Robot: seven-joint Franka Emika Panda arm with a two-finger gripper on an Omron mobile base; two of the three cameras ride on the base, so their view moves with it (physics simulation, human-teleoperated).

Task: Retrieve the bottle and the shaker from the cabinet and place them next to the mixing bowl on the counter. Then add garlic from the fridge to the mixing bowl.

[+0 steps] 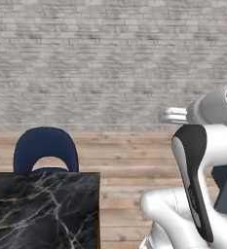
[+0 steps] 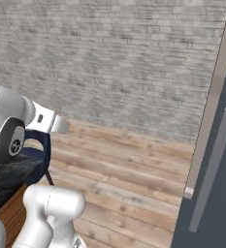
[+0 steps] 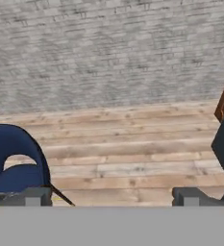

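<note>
The bottle, the shaker, the cabinet, the mixing bowl and the garlic are out of view. My gripper is open in the hand view, its two dark fingertips set far apart with nothing between them. It points across a wooden floor toward a grey brick wall. A black marble counter lies at the lower left of the left base view, with nothing on the part that shows.
A blue chair stands behind the marble counter. A tall dark grey door with a long pale handle and a wooden frame rises at the right. Open wooden floor runs to the brick wall.
</note>
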